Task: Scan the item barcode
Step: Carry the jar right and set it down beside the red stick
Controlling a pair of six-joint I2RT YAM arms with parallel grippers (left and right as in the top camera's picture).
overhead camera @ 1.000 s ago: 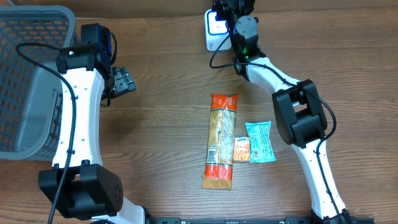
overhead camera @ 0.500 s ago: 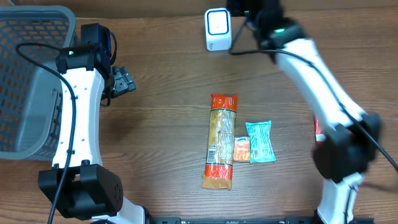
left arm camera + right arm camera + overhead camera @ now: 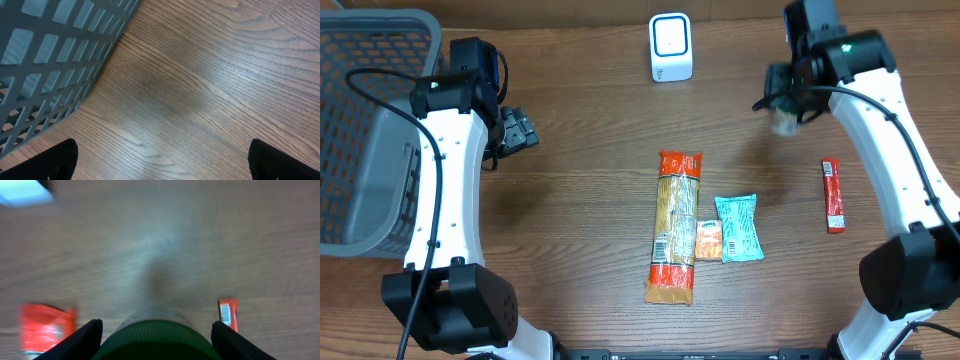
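**Operator:** Right tool (image 3: 158,342), status?

**Technician:** Clenched on the green-capped container (image 3: 157,326), above the surface (image 3: 580,120). It is right of the scanner (image 3: 670,47) and well apart from it. Left tool (image 3: 162,162): released, empty.

**Operator:** Task progress?

**Technician:** Pickup is done. A completed read cannot be confirmed (label too blurred), but presentation is likely done.

**Operator:** Orientation?

**Technician:** The cap points toward the wrist camera. The long axis appears to run down toward the surface.

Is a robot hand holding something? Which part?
The right gripper holds a green-capped container by the sides of its cap; the left gripper holds nothing.
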